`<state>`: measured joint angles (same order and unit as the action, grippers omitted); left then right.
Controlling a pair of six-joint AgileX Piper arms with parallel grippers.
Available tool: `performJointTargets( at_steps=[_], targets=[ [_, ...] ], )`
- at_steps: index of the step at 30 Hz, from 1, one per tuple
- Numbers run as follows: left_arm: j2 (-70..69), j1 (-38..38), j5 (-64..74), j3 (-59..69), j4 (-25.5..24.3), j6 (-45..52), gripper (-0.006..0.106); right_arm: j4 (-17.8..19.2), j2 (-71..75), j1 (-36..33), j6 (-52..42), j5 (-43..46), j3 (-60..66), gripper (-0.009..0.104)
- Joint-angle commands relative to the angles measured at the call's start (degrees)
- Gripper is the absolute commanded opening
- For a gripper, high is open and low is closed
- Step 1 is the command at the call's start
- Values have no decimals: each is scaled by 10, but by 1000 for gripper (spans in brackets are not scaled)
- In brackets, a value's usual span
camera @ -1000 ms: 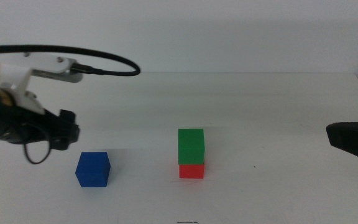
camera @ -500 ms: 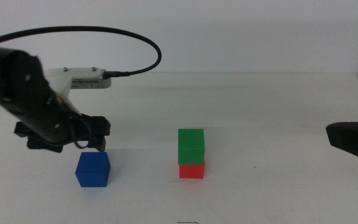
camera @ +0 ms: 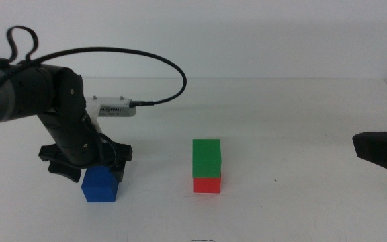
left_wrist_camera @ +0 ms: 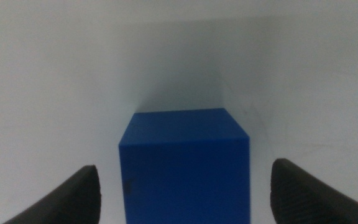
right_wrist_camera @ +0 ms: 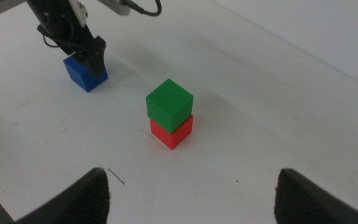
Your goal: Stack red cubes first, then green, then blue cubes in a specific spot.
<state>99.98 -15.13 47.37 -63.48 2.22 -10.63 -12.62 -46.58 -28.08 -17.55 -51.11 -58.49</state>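
The green cube [camera: 206, 157] sits on the red cube [camera: 207, 185] at the table's middle front; the stack also shows in the right wrist view, green [right_wrist_camera: 169, 102] on red [right_wrist_camera: 174, 132]. The blue cube [camera: 101, 187] stands alone to the left. My left gripper [camera: 89, 168] is low over it, open, with a jaw on each side of the cube's upper part. In the left wrist view the blue cube [left_wrist_camera: 185, 143] sits between the open jaws of the left gripper [left_wrist_camera: 185, 186], with gaps on both sides. My right gripper [camera: 381, 151] waits at the right edge, open and empty.
The white tabletop [camera: 294, 121] is bare around the cubes. The left arm's black cable [camera: 146, 57] loops above the table behind the blue cube. The left arm also shows in the right wrist view [right_wrist_camera: 73, 34], over the blue cube [right_wrist_camera: 86, 73].
The left arm has swung in from the left and come down, so its open jaws now straddle the blue cube. The cubes and the right arm have not moved.
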Motion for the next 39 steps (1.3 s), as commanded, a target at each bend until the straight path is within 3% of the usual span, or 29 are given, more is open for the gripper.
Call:
performJointTargets(
  at_steps=[1, 6, 9, 22, 26, 34, 39],
  targets=[
    [-12, -2, -10, -18, 9, -4, 93, -2, 3, 4, -3, 39, -14, 68],
    [2, -2, -14, -18, 11, -1, 90, -2, 3, 4, -3, 39, -14, 68],
    [8, -2, -18, -18, 11, 2, 81, -2, 3, 4, -3, 39, -14, 68],
    [-16, -1, 55, -44, 30, -33, 15, -2, 3, 4, -3, 39, -14, 68],
    [-45, -18, 133, -109, 18, -69, 1, -2, 3, 4, -3, 39, -14, 68],
    [-38, -147, 216, -302, -46, -217, -1, -1, 3, 4, -3, 40, -14, 68],
    [25, -210, 283, -409, -73, -239, -1, -1, 3, 4, -3, 40, -14, 68]
  ],
)
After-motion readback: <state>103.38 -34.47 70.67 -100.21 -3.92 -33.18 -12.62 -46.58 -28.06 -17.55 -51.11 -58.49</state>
